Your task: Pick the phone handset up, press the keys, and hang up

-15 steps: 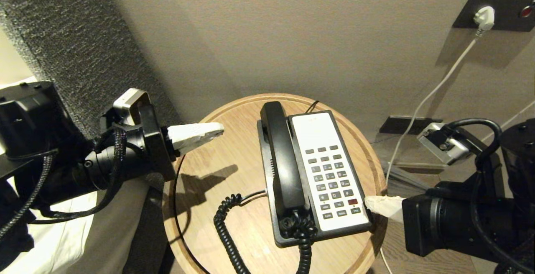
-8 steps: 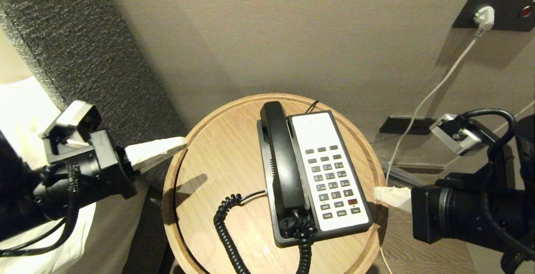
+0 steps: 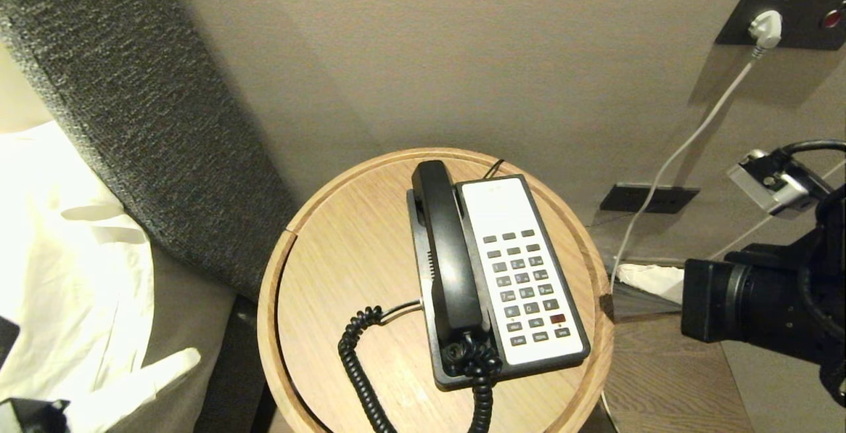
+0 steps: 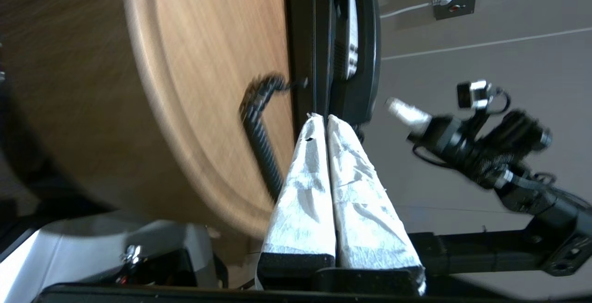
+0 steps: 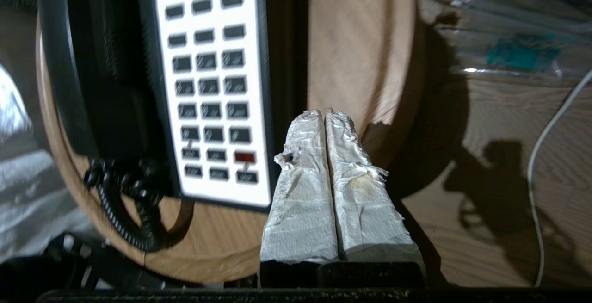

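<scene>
Reading from left to right, we find the left gripper [image 3: 188, 358] low at the near left corner, over the white bedding [image 3: 73, 268] and well clear of the round wooden tabletop [image 3: 317, 274]; in its wrist view its tape-wrapped jaws are pressed flat together on nothing. Next comes the black coiled cord [image 3: 360, 360], looping across the wood from the near end of the phone, slack enough, we judge, to allow a lift. The phone handset [image 3: 446, 254] lies seated in the cradle along the left side of the phone base [image 3: 429, 354], with nothing touching it, a placement that keeps the line hung up. Beside it on the right, the keys [image 3: 525, 287] sit in rows on the cream faceplate [image 3: 496, 205], with one red key [image 3: 558, 318] near the front, all facing up and open to a press from above. Further right, off the tabletop edge, the right gripper [image 3: 634, 274] hangs near the floor side, its wrapped jaws likewise closed together and empty, as its wrist view confirms. A white cable [image 3: 687, 142] runs up the wall to a plug [image 3: 765, 26] in the dark socket plate [image 3: 793, 16]. We judge from the seated handset and both arms standing clear that either no lift has begun or the hang-up is complete.
</scene>
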